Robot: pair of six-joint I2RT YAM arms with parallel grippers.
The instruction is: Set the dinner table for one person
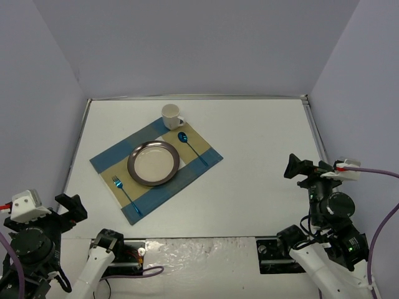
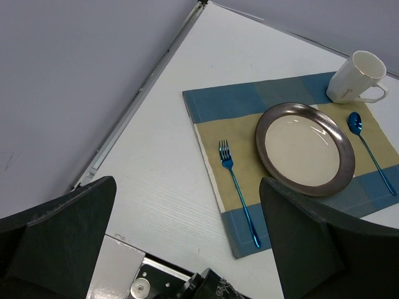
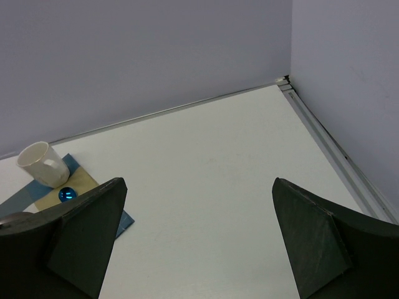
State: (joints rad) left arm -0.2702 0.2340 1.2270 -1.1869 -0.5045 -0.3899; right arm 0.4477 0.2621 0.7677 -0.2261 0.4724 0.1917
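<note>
The white dinner table (image 1: 255, 180) holds a blue-and-tan striped placemat (image 1: 105, 161) left of centre. On the mat are a dark-rimmed cream plate (image 1: 154, 162), a blue fork (image 1: 126, 195) to its left, a blue spoon (image 1: 190, 146) to its right and a white cup (image 1: 171, 116) at the far corner. My left gripper (image 1: 72, 207) is open and empty above the near left corner; its view shows the fork (image 2: 237, 187), plate (image 2: 304, 148) and cup (image 2: 356, 78). My right gripper (image 1: 298, 168) is open and empty over the bare right side (image 3: 212, 162); its view shows the cup (image 3: 42, 164).
Lilac walls close in the table on the left, far and right sides, with a thin metal rim (image 1: 199, 97) along the edges. The arm bases and their mounting plates (image 1: 124, 252) sit at the near edge.
</note>
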